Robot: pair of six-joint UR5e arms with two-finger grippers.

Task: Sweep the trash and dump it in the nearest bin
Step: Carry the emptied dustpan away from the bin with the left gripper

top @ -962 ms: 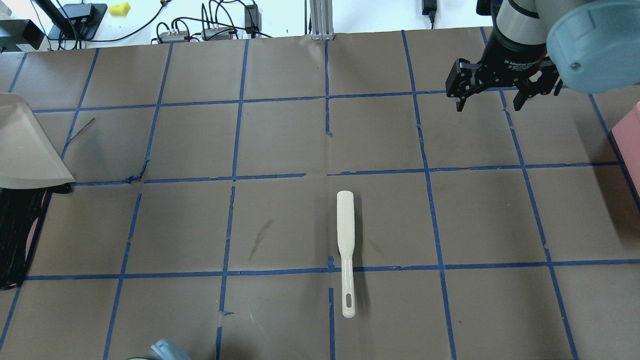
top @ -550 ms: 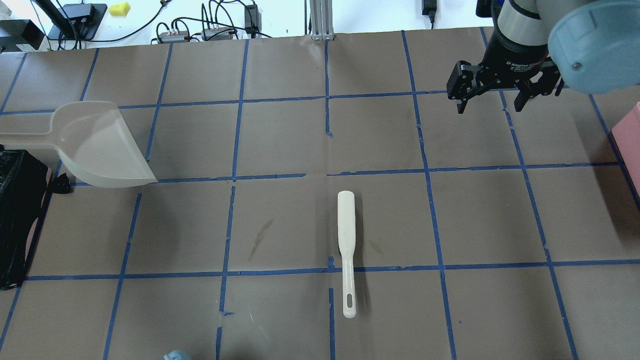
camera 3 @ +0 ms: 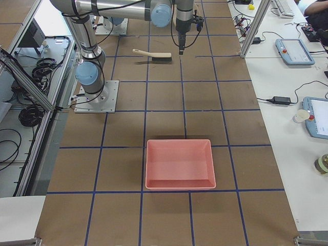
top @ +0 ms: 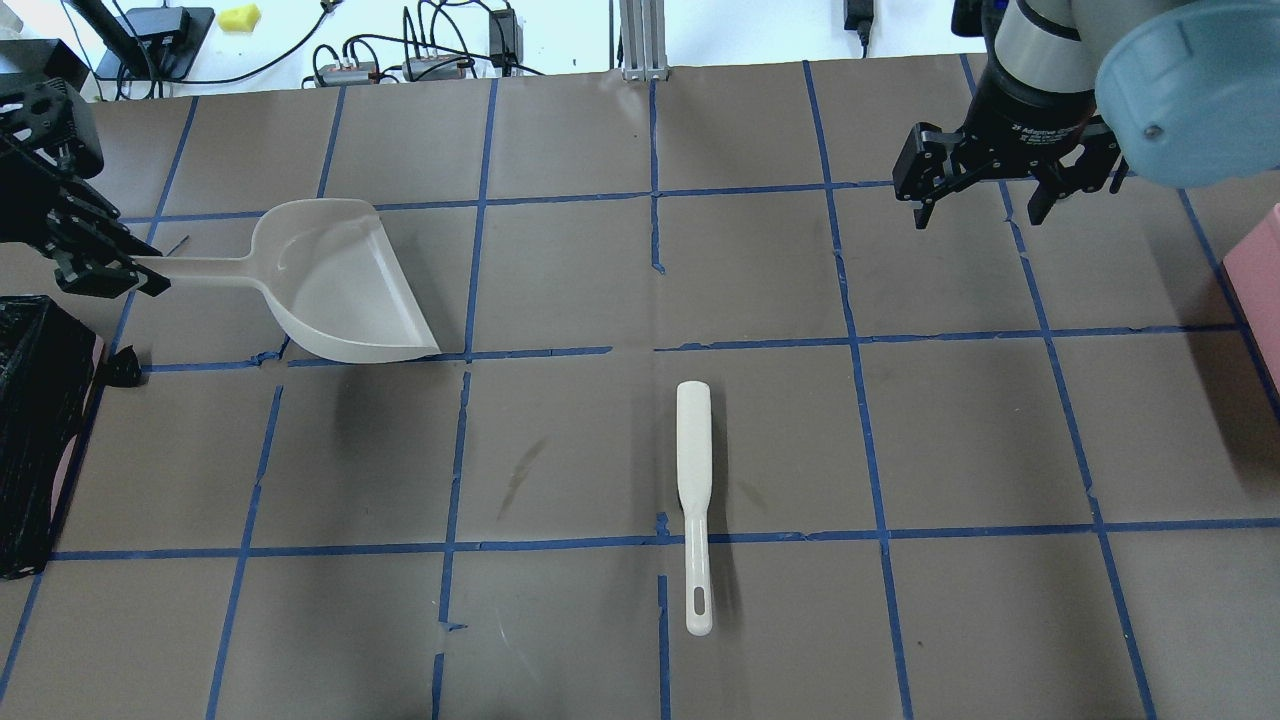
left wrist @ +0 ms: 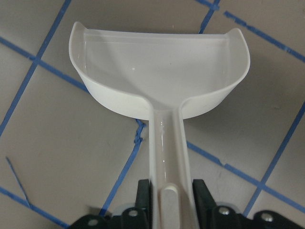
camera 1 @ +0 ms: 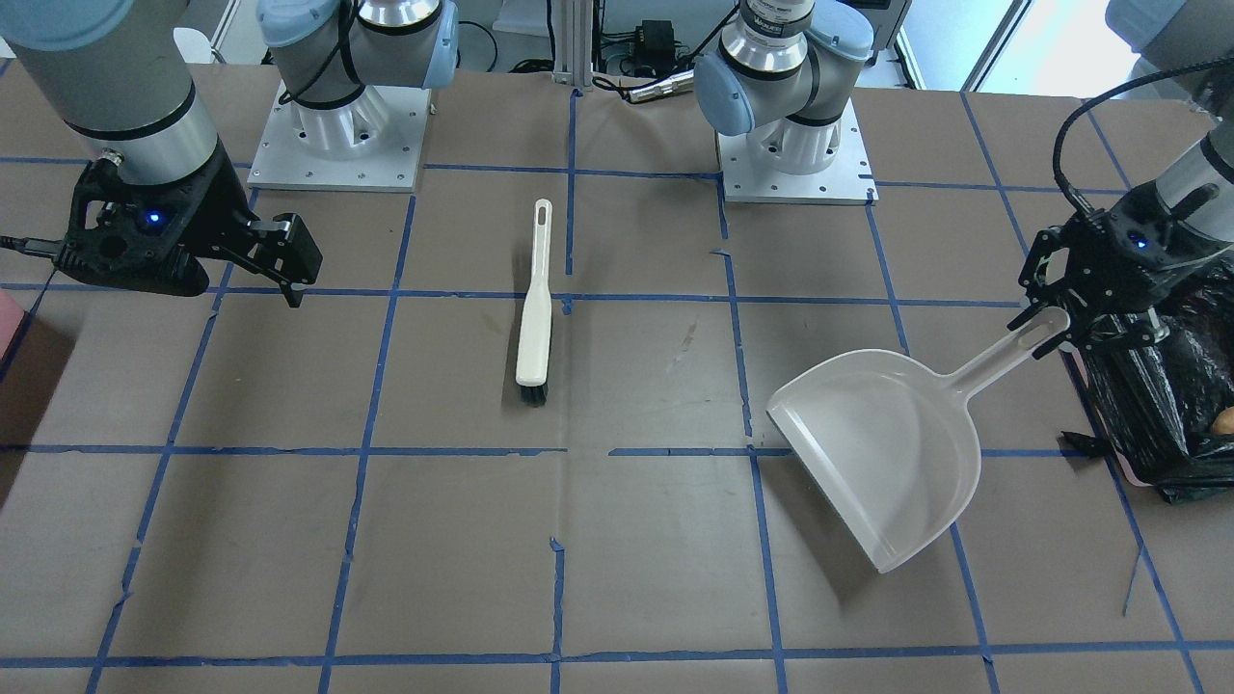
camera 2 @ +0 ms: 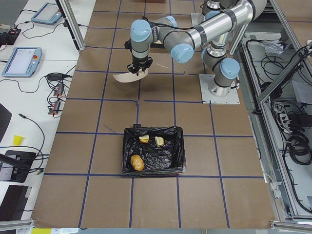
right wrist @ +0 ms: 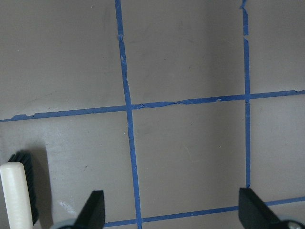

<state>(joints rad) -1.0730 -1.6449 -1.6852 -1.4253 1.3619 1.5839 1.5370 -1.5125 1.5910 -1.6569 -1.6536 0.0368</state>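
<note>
The trash lies inside the black-bagged bin point(camera 2: 163, 157): a tan-orange potato-shaped piece point(camera 2: 137, 162) and two small pale chunks point(camera 2: 144, 139) point(camera 2: 159, 141). The bin also shows at the overhead view's left edge point(top: 35, 430). My left gripper point(top: 135, 272) point(left wrist: 170, 191) is shut on the handle of the empty white dustpan point(top: 340, 285) point(camera 1: 882, 443) and holds it over the table, just right of the bin. My right gripper point(top: 975, 210) point(right wrist: 174, 210) is open and empty at the far right. The white brush point(top: 692, 470) point(camera 1: 535, 318) lies on the table mid-front.
A pink bagless tray point(camera 3: 179, 142) sits at the table's right end and shows at the overhead view's right edge point(top: 1262, 270). Cables and small devices point(top: 420, 60) lie beyond the table's far edge. Blue tape lines grid the brown table.
The dustpan has moved right, from the left edge by the bin out over the table. My left gripper has come into view with it. The right gripper and the brush have barely moved.
</note>
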